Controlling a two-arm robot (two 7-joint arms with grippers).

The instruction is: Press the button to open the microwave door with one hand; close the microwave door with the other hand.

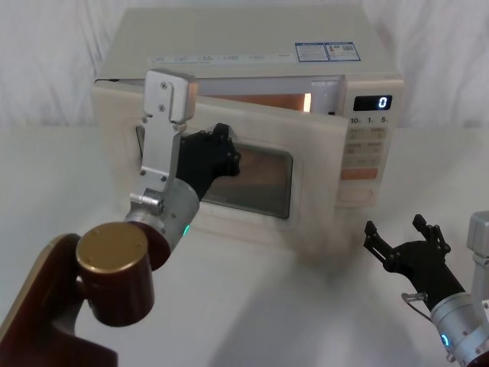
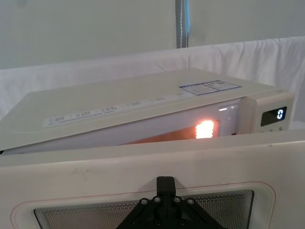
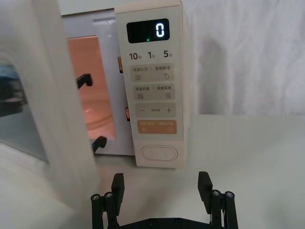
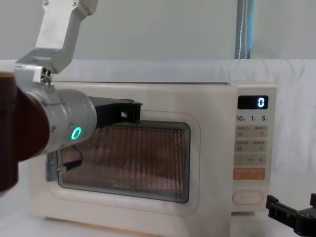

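My left claw [image 1: 218, 153] pressed against the window of the microwave door [image 1: 306, 164]; I could not tell whether its prongs were apart or together. The door stood partly ajar, the lit cavity showing behind its upper edge. My right claw [image 3: 162, 186] hovered low over the bench [image 1: 267, 306], prongs spread apart, just before the button [image 3: 159, 153], not touching it.
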